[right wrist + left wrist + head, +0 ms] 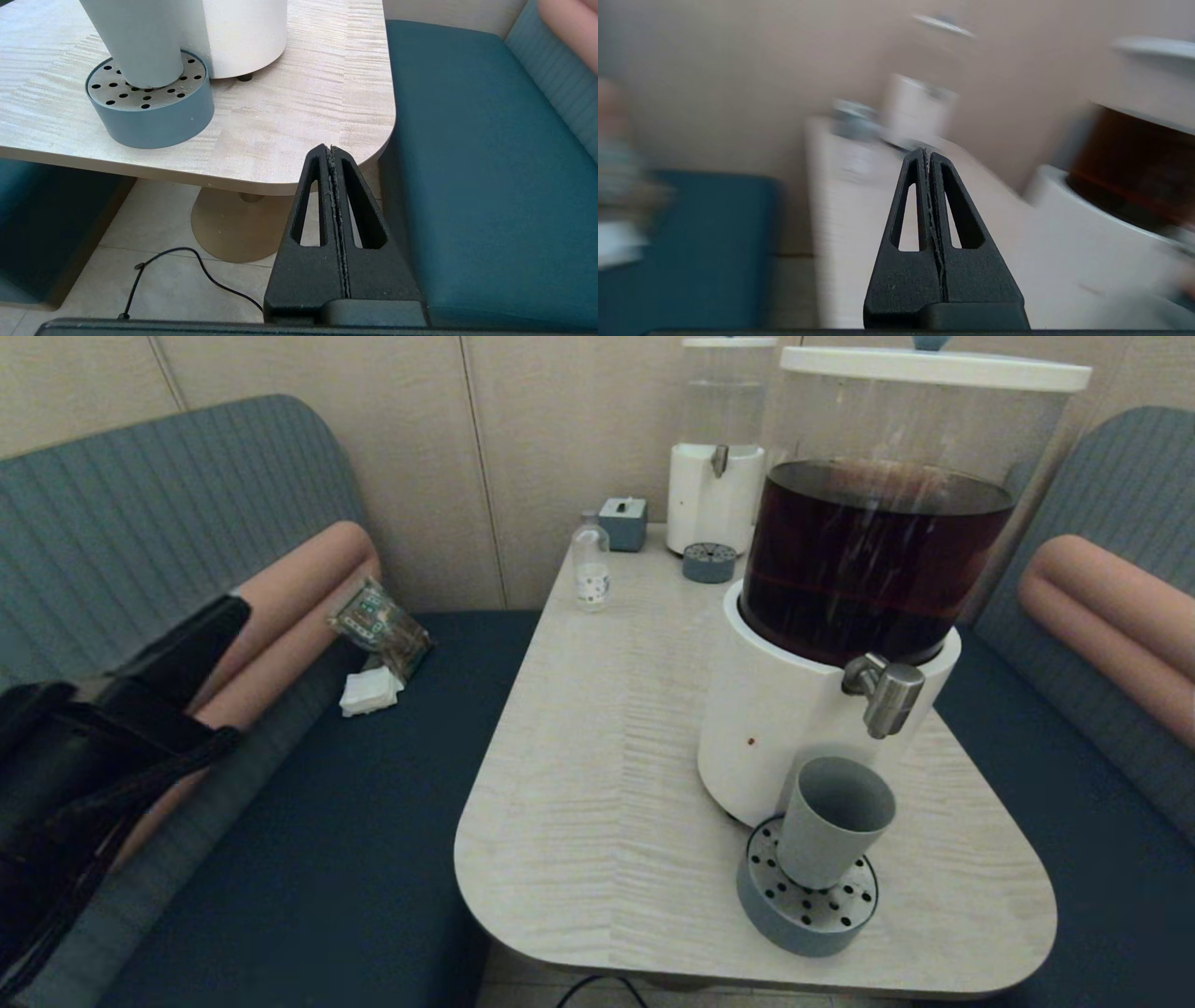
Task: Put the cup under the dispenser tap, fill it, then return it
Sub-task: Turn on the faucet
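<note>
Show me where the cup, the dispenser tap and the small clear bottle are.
cup [826,831], head view, outer wall.
dispenser tap [892,698], head view, steel spout.
small clear bottle [590,565], head view, body.

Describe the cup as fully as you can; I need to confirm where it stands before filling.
The cup is a plain grey-blue tumbler, matte, tapered narrower toward its foot, with no handle. It stands upright on the perforated metal top of the round blue drip tray, close against the dispenser's white base and beneath the steel tap. Its mouth is open; what shows of the inside looks empty. Neither gripper touches it: the left gripper and right gripper are both away from it.
</note>
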### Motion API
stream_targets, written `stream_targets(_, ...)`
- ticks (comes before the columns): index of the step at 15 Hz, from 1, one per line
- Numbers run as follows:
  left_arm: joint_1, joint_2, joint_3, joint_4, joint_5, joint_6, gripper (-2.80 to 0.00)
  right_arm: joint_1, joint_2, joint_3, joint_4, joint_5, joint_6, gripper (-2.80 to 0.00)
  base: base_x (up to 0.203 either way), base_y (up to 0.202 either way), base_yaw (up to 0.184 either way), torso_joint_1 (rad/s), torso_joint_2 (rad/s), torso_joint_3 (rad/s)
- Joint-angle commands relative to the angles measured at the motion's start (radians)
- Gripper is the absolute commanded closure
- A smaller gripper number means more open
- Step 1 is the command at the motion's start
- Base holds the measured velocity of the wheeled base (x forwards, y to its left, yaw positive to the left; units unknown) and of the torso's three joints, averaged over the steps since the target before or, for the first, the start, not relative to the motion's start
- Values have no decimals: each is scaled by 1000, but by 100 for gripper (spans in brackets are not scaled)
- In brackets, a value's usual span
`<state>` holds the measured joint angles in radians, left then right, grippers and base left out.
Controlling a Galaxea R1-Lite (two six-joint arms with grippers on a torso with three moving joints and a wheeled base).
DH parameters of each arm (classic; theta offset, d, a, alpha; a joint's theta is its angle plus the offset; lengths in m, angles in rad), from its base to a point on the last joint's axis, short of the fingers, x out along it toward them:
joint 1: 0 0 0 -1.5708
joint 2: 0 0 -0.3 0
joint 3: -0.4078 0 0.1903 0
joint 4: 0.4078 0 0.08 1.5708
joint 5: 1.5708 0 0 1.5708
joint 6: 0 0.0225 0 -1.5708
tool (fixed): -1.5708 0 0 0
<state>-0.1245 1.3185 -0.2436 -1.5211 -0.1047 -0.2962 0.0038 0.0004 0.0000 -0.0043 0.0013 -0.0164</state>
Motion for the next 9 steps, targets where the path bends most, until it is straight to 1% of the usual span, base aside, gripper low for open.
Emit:
stream_targets(1, 80, -104, 33, -9, 1, -4, 0, 1, -2, 1, 0, 0, 0, 0, 0, 0, 0, 0, 0, 0)
stream_targets(4, 156, -216, 76, -9, 7, -8, 0, 1, -2, 0, 0, 0, 0, 0, 0, 0, 0, 0, 0, 0)
stream_targets(6, 172, -287, 96, -9, 8, -8, 0, 1, -2, 2, 0, 0, 0, 0, 0, 0, 0, 0, 0, 0)
stream_targets(9, 174, -407, 140, -9, 1, -2, 0, 0, -2, 1, 0, 1, 0, 0, 0, 0, 0, 0, 0, 0)
